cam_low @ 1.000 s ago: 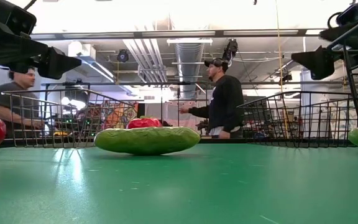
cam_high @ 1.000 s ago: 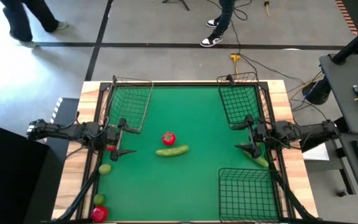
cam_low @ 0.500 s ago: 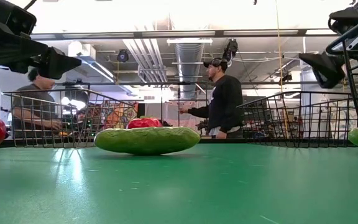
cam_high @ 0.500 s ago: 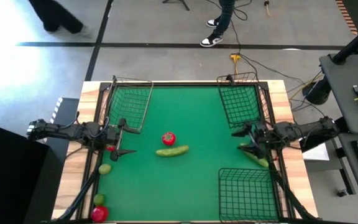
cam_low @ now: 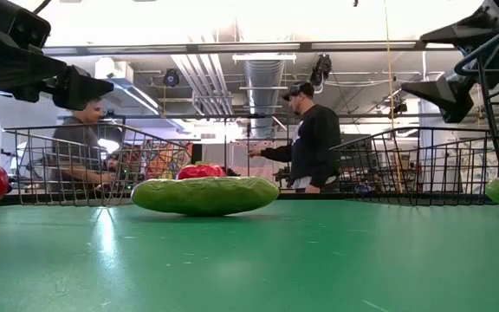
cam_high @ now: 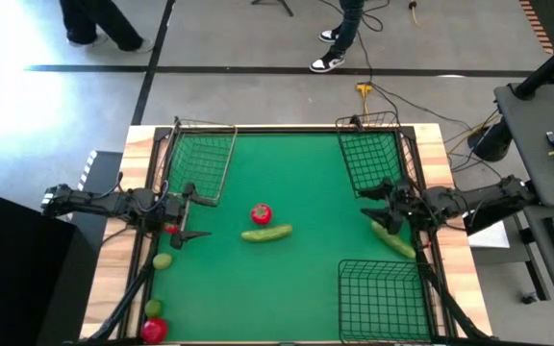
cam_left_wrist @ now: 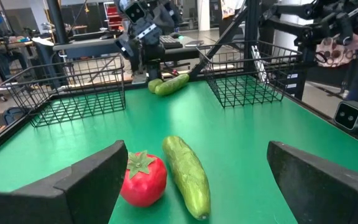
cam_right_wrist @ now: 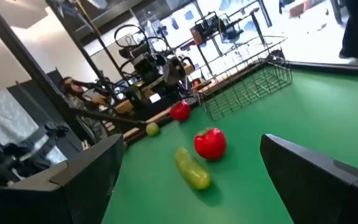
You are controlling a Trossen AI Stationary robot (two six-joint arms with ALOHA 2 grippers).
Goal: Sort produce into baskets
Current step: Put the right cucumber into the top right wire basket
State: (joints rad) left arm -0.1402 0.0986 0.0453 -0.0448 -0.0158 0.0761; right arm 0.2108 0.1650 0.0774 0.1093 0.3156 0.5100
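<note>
Green mat, and every bit of produce is loose on it, so sorting looks barely started. All three wire baskets (cam_high: 205, 159) look empty. A tomato (cam_high: 261, 213) and cucumber (cam_high: 266, 233) sit mid-bench, another cucumber (cam_high: 393, 239) lies just beside the right pincer (cam_high: 377, 204), limes (cam_high: 163, 260) near the left pincer (cam_high: 188, 213). Both pincers gape wide, holding nothing.
</note>
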